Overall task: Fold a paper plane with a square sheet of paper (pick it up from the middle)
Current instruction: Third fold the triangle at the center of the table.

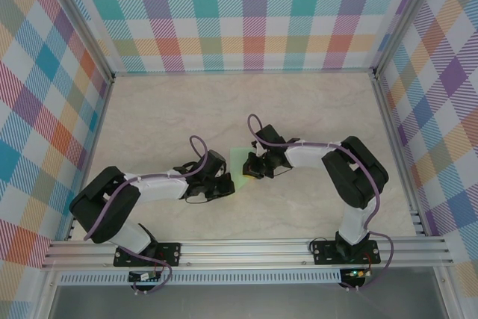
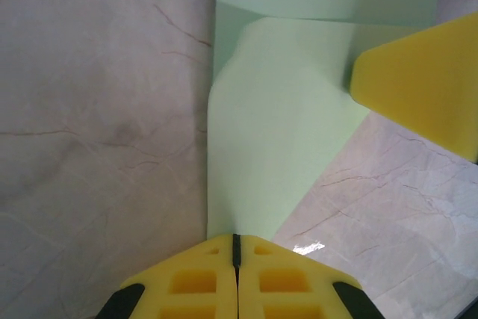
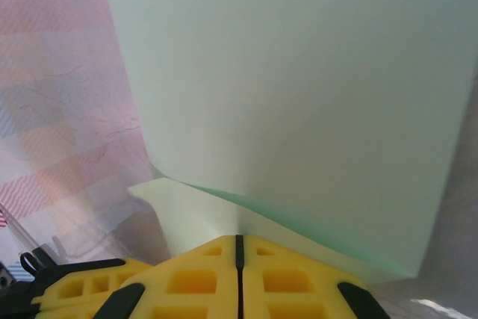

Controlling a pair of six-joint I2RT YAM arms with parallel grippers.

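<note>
My left claw and right claw, arms bent inward, both pinch the square sheet of paper (half-folded), which stretches lengthwise between them.

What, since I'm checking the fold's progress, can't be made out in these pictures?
Top view: the paper is tiny and partly under the grippers; outline and creases unreadable.
Left wrist view: the top edge cuts the paper off; a finger of the right gripper covers its right side.
Right wrist view: the raised paper hides whatever lies behind it.
Both wrist views: how deep the paper sits in the shut left gripper and right gripper, hidden by the fingers.
</note>
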